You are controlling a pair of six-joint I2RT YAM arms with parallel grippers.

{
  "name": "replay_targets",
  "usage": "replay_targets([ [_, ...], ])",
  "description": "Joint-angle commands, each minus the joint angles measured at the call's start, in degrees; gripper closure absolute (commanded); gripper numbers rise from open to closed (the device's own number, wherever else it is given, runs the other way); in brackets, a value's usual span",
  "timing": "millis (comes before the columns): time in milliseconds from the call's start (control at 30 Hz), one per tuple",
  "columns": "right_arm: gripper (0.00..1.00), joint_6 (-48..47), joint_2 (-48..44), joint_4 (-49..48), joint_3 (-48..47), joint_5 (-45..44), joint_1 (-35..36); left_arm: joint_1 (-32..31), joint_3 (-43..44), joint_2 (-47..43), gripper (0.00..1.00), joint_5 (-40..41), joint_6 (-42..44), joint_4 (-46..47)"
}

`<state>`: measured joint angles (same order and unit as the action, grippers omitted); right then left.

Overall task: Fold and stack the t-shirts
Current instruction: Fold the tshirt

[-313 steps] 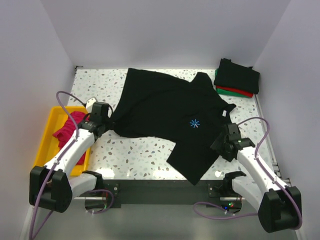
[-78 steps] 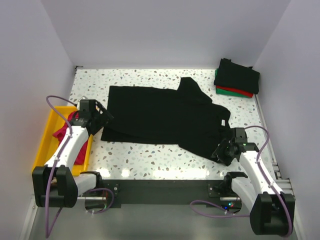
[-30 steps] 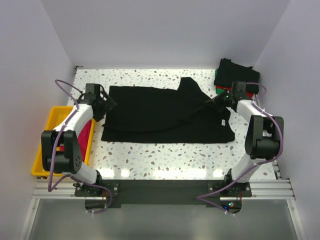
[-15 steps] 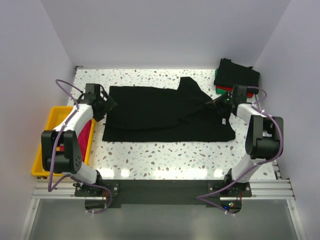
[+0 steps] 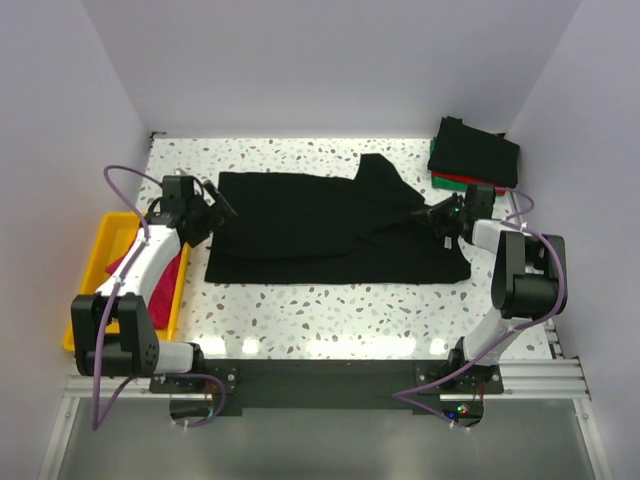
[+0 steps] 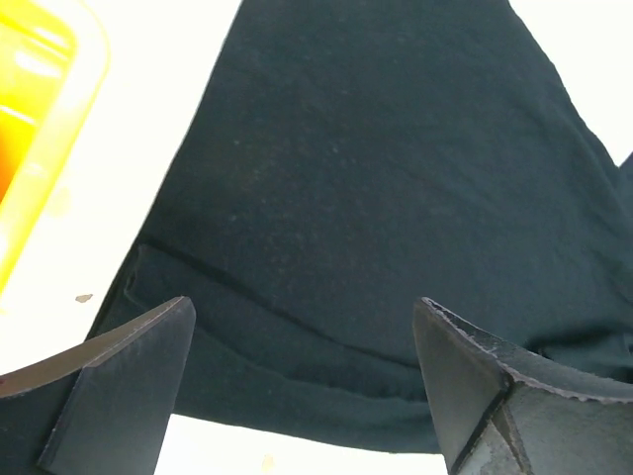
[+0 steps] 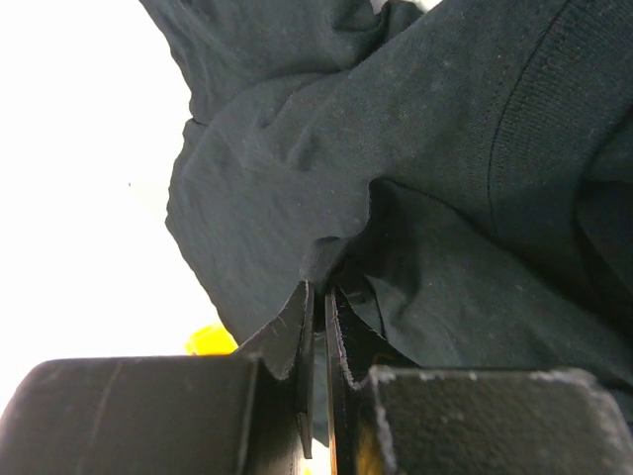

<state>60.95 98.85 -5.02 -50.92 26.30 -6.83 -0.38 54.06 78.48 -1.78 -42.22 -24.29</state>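
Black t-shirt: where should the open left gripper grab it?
Probably the left edge of the big black cloth t-shirt, coming in low from the left with the left gripper. The doubled layers lie flat there, their free edge facing its open jaws.

The spread t-shirt (image 5: 320,225) is black. The table (image 5: 300,305) is white, speckled with grey and dark flecks. The tray (image 5: 85,285) is bright yellow, and the cloth (image 5: 172,268) in it magenta-pink. The folded stack (image 5: 478,150) shows black above red and green edges. The arms (image 5: 150,255) are white and black.

Yellow plastic tray (image 5: 86,288) at left, speckled white tabletop (image 5: 330,305)
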Motion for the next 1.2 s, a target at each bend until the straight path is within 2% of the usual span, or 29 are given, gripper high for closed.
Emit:
replay_targets([
  [0, 0.99, 2.24, -3.31, -6.05, 1.08, -0.29, -0.29, 0.12, -2.2, -3.06, 0.05, -2.61, 2.75, 2.06],
  [100, 0.99, 3.12, -3.49, -7.11, 1.17, -0.12, -0.29, -1.11, -4.48, -5.0, 0.16, -2.09, 2.84, 2.14],
  [133, 0.96, 3.21, -3.49, -7.55, 1.08, 0.06, -0.38, -2.07, -4.93, -5.78, 0.24, -1.65, 2.84, 1.97],
  [200, 0.92, 3.56, -3.49, -7.9, 1.08, 0.06, -0.29, -3.13, -5.89, -6.4, 0.3, -0.42, 2.58, 1.62],
  [233, 0.85, 3.65, -3.75, -8.25, 1.08, 0.24, -0.38, -4.26, -6.07, -6.58, 0.35, -0.07, 2.49, 1.18],
  [300, 0.79, 3.65, -3.93, -8.43, 1.08, 0.24, -0.29, -5.94, -6.6, -6.84, 0.42, 1.42, 2.14, 0.83],
  [333, 0.72, 3.56, -4.19, -8.61, 0.99, 0.33, -0.38, -7.6, -6.69, -6.85, 0.51, 1.6, 1.7, 0.31],
  [400, 0.65, 3.3, -4.45, -8.69, 0.82, 0.68, -0.38, -9.1, -7.21, -6.85, 0.59, 3.62, 1.0, 0.21],
  [433, 0.62, 3.21, -4.63, -8.61, 0.64, 0.76, -0.38, -9.89, -7.48, -6.85, 0.68, 3.71, 0.73, 0.39],
  [467, 0.55, 2.95, -5.06, -8.69, 0.21, 0.94, -0.38, -10.25, -7.74, -6.76, 0.72, 3.54, 0.56, 0.65],
  [533, 0.49, 2.07, -5.68, -8.35, -0.15, 1.2, -0.29, -11.12, -8.71, -6.67, 0.84, 3.28, 0.38, 1.26],
  [633, 0.48, -0.56, -7.87, -5.81, -1.38, 0.94, -0.29, -12.18, -9.5, -5.97, 0.94, 3.36, 0.47, 1.62],
  [733, 0.48, -4.51, -11.83, -1.25, -1.9, -1.42, 0.59, -13.32, -10.29, -5.53, 1.0, 3.01, 0.56, 2.58],
  [967, 0.48, -13.56, -19.39, 6.67, -1.29, -6.43, 5.42, -17.19, -11.17, -3.07, 1.0, 3.36, -0.41, 4.25],
  [1167, 0.48, -16.74, -22.12, 9.85, -0.85, -9.87, 12.27, -19.3, -10.56, 0.71, 1.0, 2.14, -1.11, 6.98],
])
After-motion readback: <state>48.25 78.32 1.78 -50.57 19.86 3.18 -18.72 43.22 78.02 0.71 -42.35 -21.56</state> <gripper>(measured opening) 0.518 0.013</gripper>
